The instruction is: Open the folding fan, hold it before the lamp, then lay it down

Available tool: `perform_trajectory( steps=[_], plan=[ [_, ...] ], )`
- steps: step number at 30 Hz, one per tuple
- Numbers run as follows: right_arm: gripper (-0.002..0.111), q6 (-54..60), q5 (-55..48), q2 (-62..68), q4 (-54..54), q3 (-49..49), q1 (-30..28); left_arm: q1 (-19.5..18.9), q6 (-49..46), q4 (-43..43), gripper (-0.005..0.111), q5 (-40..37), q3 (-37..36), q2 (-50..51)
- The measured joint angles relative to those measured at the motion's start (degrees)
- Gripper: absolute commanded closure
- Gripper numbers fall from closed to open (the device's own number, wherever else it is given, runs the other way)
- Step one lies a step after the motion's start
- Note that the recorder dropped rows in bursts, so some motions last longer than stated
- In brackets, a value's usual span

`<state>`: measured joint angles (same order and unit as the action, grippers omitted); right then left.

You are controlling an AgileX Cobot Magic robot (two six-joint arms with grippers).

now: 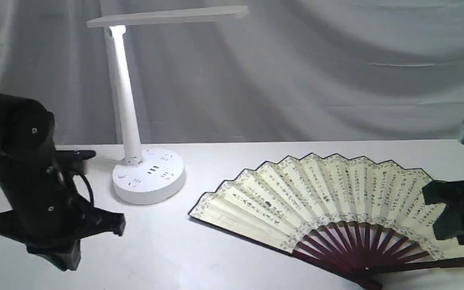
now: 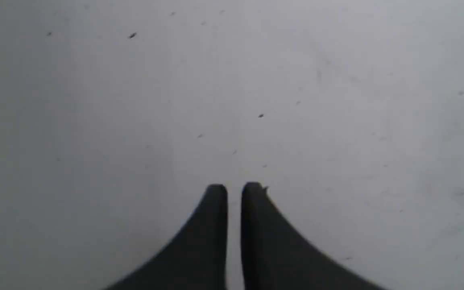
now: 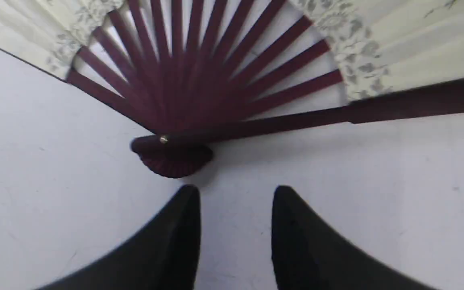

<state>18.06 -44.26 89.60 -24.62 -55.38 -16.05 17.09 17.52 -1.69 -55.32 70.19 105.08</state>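
Observation:
The folding fan [image 1: 328, 189] lies spread open and flat on the white table, cream leaf with black calligraphy toward the back and maroon ribs converging at its pivot [image 3: 163, 139] near the front. The white lamp [image 1: 124, 100] stands at the back left, lit, its flat head pointing right. In the right wrist view my right gripper [image 3: 236, 191] is open and empty, just short of the fan's pivot and apart from it. My left gripper [image 2: 234, 188] hangs over bare table with its fingers nearly together and nothing between them.
The lamp's round base [image 1: 149, 177] with sockets sits between my left arm [image 1: 34, 181] and the fan. My right arm [image 1: 461, 213] covers the fan's right end. A grey cloth backdrop [image 1: 336, 72] hangs behind the table [image 1: 167, 249].

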Motion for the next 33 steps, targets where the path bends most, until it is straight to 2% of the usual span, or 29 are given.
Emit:
perform_trajectory(
  steps=[4, 11, 15, 17, 19, 20, 33],
  plan=[
    [0.078, -8.05, -1.48, 0.00, 9.65, -4.09, 1.64, -4.17, -3.51, 0.00, 0.104, -2.73, 0.00, 0.00],
    [0.078, -10.63, -1.95, 0.67, 20.91, -4.83, 1.75, -10.01, -5.24, 0.33, 0.104, -3.20, 0.00, -0.20],
    [0.081, -10.75, -2.07, 2.42, 23.34, -4.83, 1.75, -10.34, -5.50, -0.05, 0.104, -3.28, 0.00, -0.20],
    [0.091, -10.75, -2.07, 2.99, 23.61, -4.83, 1.75, -10.39, -5.84, -0.17, 0.104, -3.28, 0.00, -0.20],
    [0.107, -10.75, -2.07, 3.25, 23.85, -4.83, 1.75, -10.39, -6.68, -0.29, 0.104, -3.28, 0.00, -0.20],
    [0.108, -10.61, -2.07, 3.35, 23.85, -4.83, 1.75, -10.39, -7.23, -0.40, 0.104, -3.28, 0.00, -0.20],
    [0.108, -9.24, -2.09, 3.35, 24.08, -4.83, 1.75, -10.39, -10.01, -0.40, 0.104, -3.28, 0.00, -0.58]
  ],
)
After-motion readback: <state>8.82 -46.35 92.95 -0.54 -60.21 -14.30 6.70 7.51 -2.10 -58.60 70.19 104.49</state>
